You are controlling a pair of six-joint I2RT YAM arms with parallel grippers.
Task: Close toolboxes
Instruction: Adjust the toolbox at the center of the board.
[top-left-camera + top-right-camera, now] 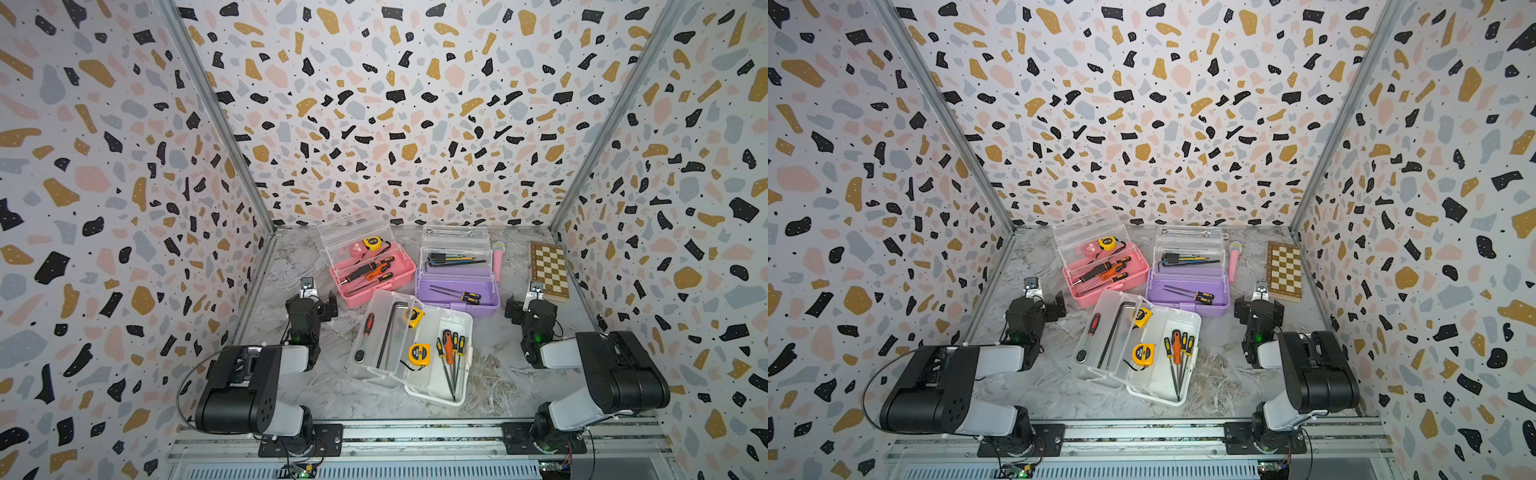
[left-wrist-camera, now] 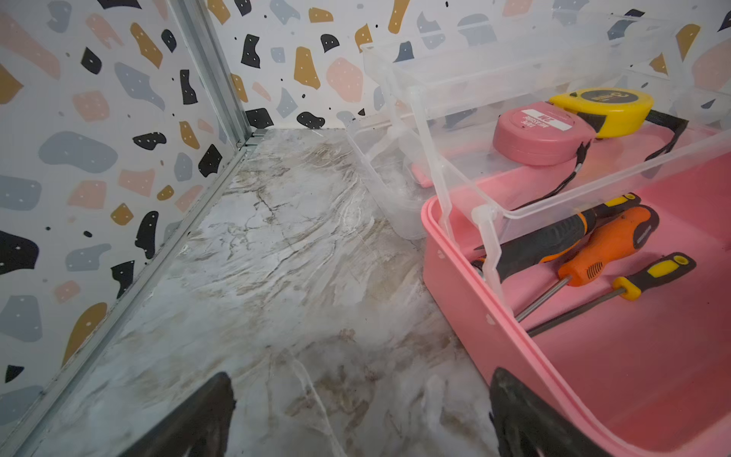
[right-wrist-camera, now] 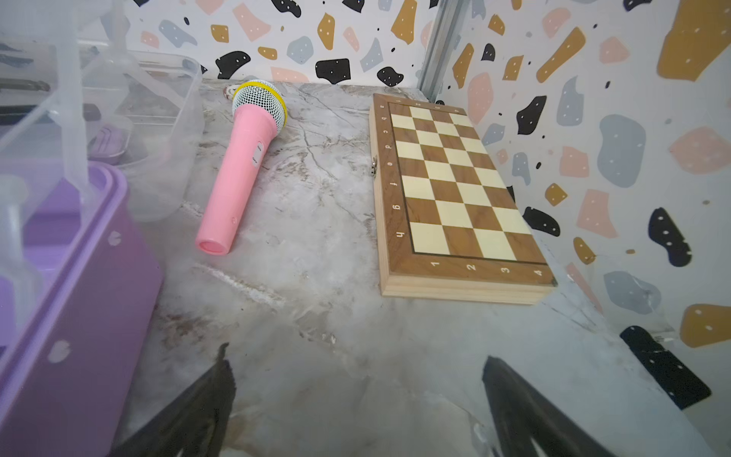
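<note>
1. From my remote station I see all three boxes open. The pink plastic toolbox [image 1: 386, 289] sits at the back of the marbled grey worktop [image 1: 498, 374], with its clear lid thrown back and its clear tray raised.
2. The purple plastic toolbox [image 1: 436, 301] stands just beside it on the right, also with its lid back and tray up. The white plastic toolbox [image 1: 436, 324] lies in front of both, near the middle and turned at an angle, with its clear tray swung out to the left.
3. Screwdrivers lie in all three bases. A yellow tape measure [image 2: 601, 109] and a round pink tape measure [image 2: 542, 132] share the pink box's tray.
4. My left tool [image 2: 362, 376] is spread wide and empty, low over bare worktop at the pink box's near left corner.
5. My right tool [image 3: 356, 356] is likewise spread and empty, to the right of the purple box.
6. Beyond the right tool, a pink toy microphone [image 3: 241, 170] lies beside the purple box. A folded wooden chessboard [image 3: 451, 186] rests flat near the right wall.
</note>
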